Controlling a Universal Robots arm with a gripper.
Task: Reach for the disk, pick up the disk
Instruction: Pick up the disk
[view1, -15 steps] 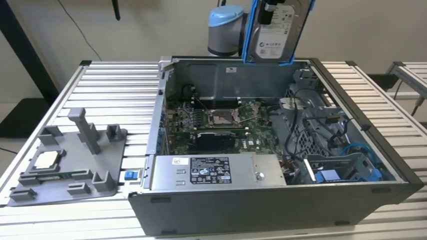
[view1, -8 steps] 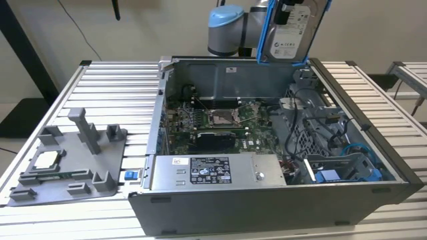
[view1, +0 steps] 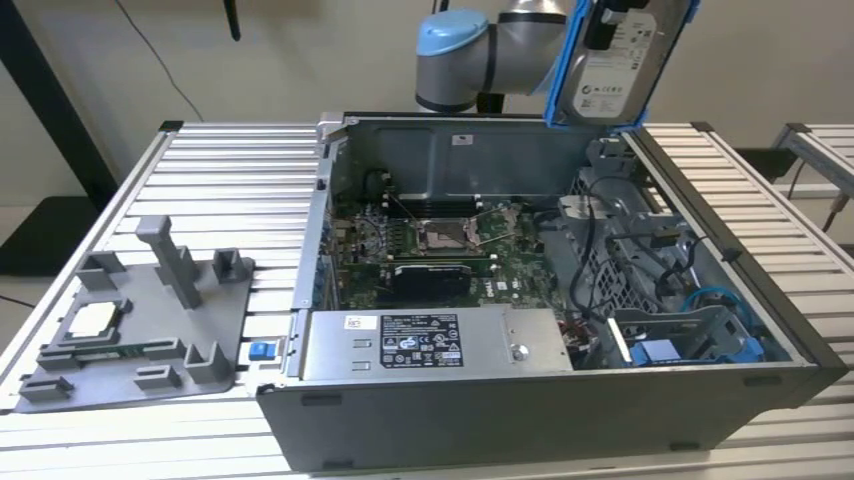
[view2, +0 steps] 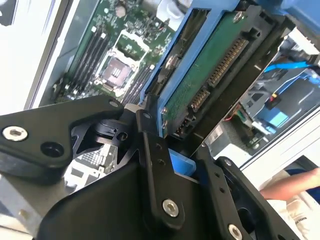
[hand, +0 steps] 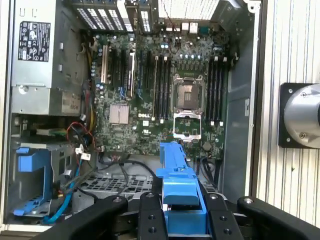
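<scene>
The disk (view1: 617, 70), silver-grey with a white label and a blue bracket, hangs upright above the far right corner of the open computer case (view1: 534, 400). In the second wrist view my gripper (view2: 181, 159) is shut on the disk (view2: 210, 75), whose green circuit-board side and connectors face the camera. The first wrist view shows the blue bracket's edge (hand: 179, 187) clamped between the black fingers (hand: 150, 215) of the gripper (hand: 182, 212), high over the motherboard (hand: 165, 100).
Inside the case are the power supply (view1: 427, 340), cables and a blue drive cage (view1: 694, 340). A grey fixture tray (view1: 134, 330) with a small square chip lies at the exterior view's left. A person's arm (view2: 295, 186) is beside the table.
</scene>
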